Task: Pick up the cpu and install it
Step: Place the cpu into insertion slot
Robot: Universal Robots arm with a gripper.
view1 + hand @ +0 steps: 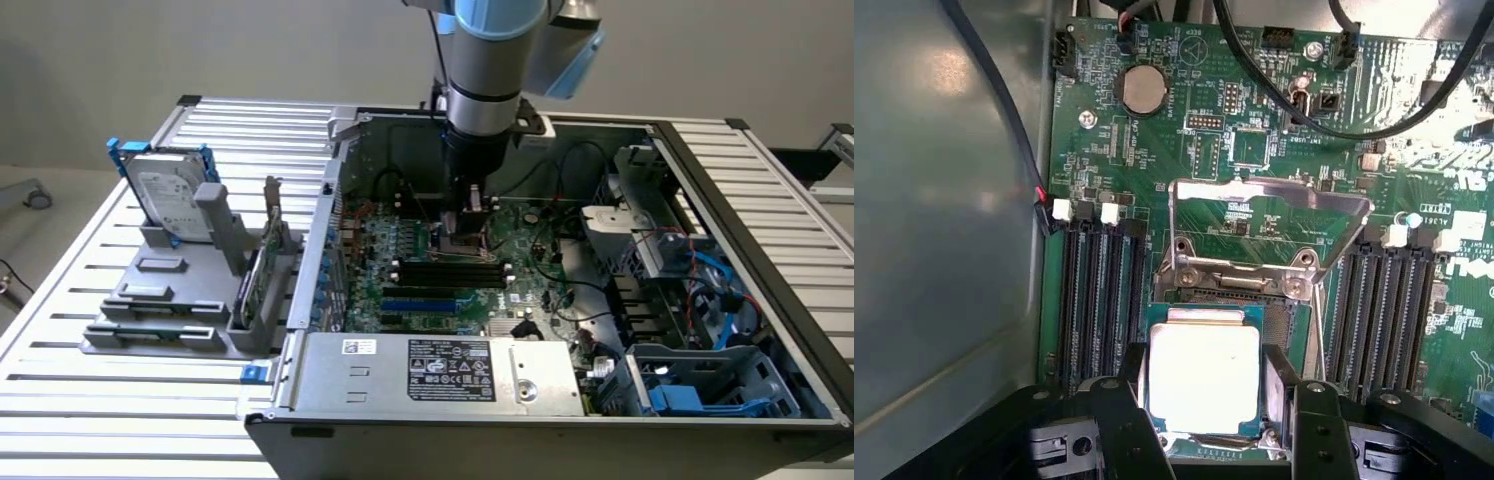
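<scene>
Near the middle of the exterior view, the arm point(481, 90) hung into the open computer case point(534, 445). The fingers point(1132, 395) were closed on the cpu point(1204, 372) by two opposite edges, holding it over the socket point(1286, 322) — load plate point(1269, 205) raised. Placement seemed to be the step in hand; whether the chip touched, I couldn't tell. Seating it would call for square alignment — no tilt.
</scene>
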